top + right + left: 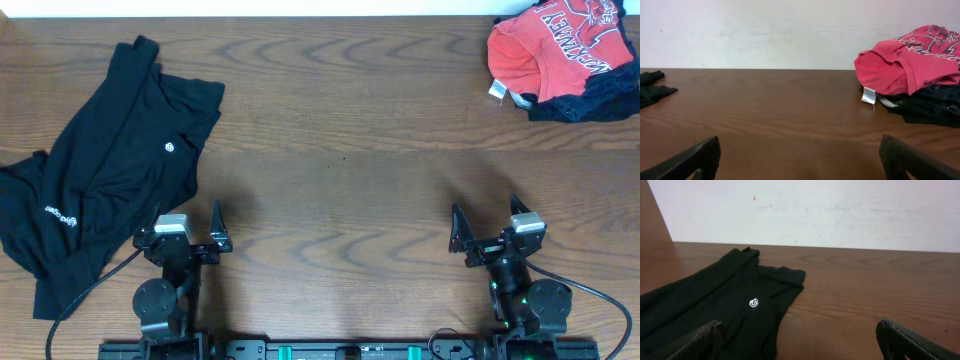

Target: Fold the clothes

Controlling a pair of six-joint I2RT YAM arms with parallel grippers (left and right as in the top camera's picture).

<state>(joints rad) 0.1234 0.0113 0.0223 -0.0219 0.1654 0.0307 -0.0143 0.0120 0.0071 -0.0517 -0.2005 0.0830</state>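
A black top (110, 150) with small white logos lies spread and rumpled at the left of the table; it also shows in the left wrist view (725, 300). A red-orange T-shirt (560, 45) with varsity lettering lies bunched at the far right corner on top of a dark garment (590, 100); both show in the right wrist view (905, 60). My left gripper (185, 228) is open and empty near the front edge, beside the black top's lower part. My right gripper (490, 228) is open and empty near the front right.
The wooden table (340, 150) runs between the two garments. A pale wall (815, 210) stands behind the far edge. Cables trail from both arm bases at the front edge.
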